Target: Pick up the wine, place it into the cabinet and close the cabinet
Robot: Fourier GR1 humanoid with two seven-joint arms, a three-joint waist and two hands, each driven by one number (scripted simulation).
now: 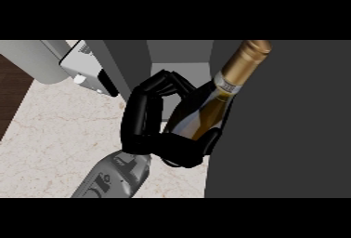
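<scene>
Cabinet door (288, 139) blocks right; cabinet opening (179, 69) free ahead; counter (61, 139) open left

Evenly and softly lit, with no single light source showing and no hard cast shadows on the pale marbled tabletop (61, 135) at left. Brightest on the pale marbled tabletop at left and on the gold foil of the wine bottle (237, 74), with a soft sheen along the bottle's glass; darkest across the cabinet door (288, 130) filling the right side and on the black hand (147, 121), where little surface detail reads. Slightly soft throughout, edges a little jagged, no marked bending toward the corners.
</scene>
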